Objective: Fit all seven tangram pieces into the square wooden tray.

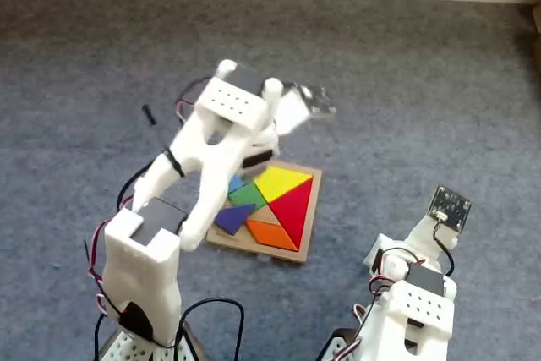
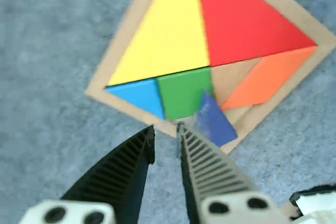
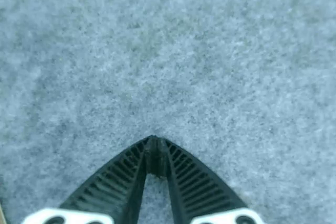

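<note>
A: Where do we find the square wooden tray [image 2: 112, 59]?

B: It lies mid-scene on the grey table [image 3: 157, 35]. The dark blue triangular piece [image 2: 214, 119] sits askew at the tray's near left side. It overlaps the green square piece [image 2: 184, 92] and crosses the rim, so it is not seated. The left pincer [image 2: 165, 129] hovers just beside it, jaws narrowly apart, holding nothing.

A: What hazards do we expect?

B: We judge two. An off-centre nudge may push the blue piece out onto the table, or ram it against the green square and unseat the neighbours. Jaws this narrow may also miss its thin edge. The right pincer [image 3: 156, 140] is closed and empty over the table, well apart.
</note>
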